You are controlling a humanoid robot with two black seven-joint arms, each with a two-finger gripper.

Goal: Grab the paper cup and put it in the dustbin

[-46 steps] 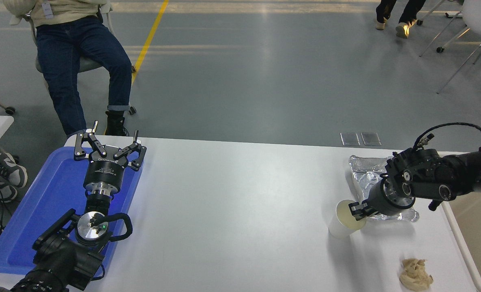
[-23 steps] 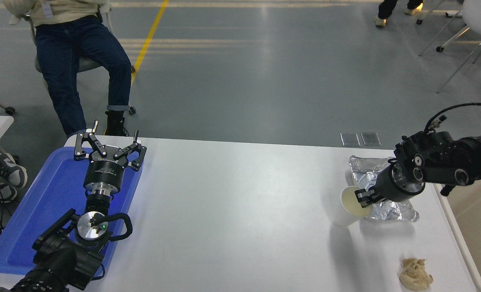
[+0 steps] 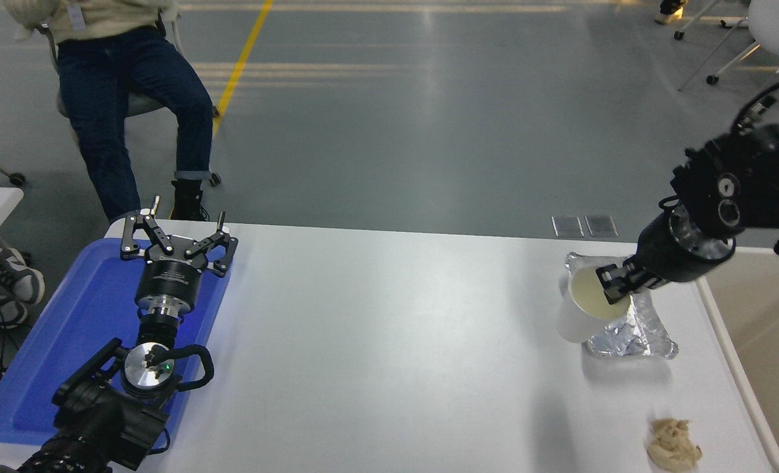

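The white paper cup [image 3: 578,314] with a pale cream inside hangs above the table's right side, tilted with its mouth toward the camera. My right gripper [image 3: 614,284] is shut on the cup's rim, one finger inside the mouth, and holds it in front of the foil tray. The beige dustbin [image 3: 760,348] stands off the table's right edge, to the right of the cup; only its rim and part of its inner wall show. My left gripper [image 3: 178,239] is parked open over the blue tray at the lower left.
A crinkled silver foil tray [image 3: 629,332] lies on the table under and behind the cup. A crumpled tan scrap [image 3: 673,445] sits near the front right. A blue tray [image 3: 74,335] lies at the left. A seated person's legs are at the far left.
My right gripper has lifted the paper cup off the table, carrying it almost straight up. The left arm has not moved.
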